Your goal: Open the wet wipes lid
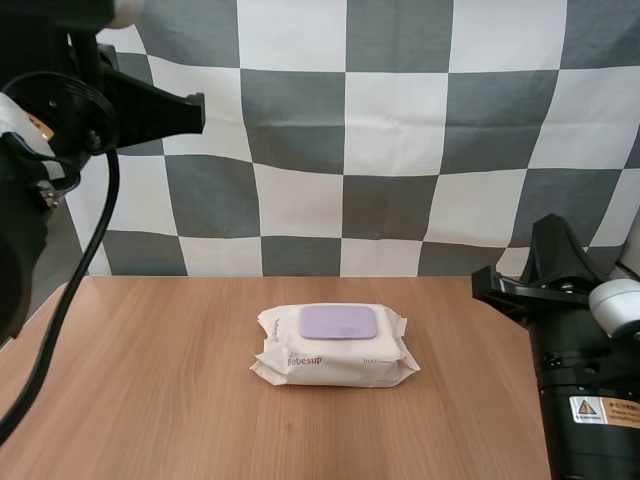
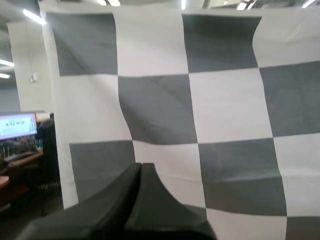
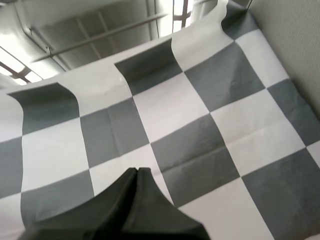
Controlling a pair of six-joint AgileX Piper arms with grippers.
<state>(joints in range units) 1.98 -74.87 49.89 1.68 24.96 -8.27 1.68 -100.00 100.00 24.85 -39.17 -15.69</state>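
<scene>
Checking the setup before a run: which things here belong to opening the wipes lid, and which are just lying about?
For the job:
pack of wet wipes
its purple lid, closed
left gripper, shut
right gripper, shut

Just there:
wooden table, bearing the pack

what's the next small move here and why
Probably lower the right claw toward the flat lilac plastic lid of the soft white wet wipes pack. The lid lies shut, nothing touches the pack, and the right claw and left claw are both shut, aimed away from the wooden table.
</scene>
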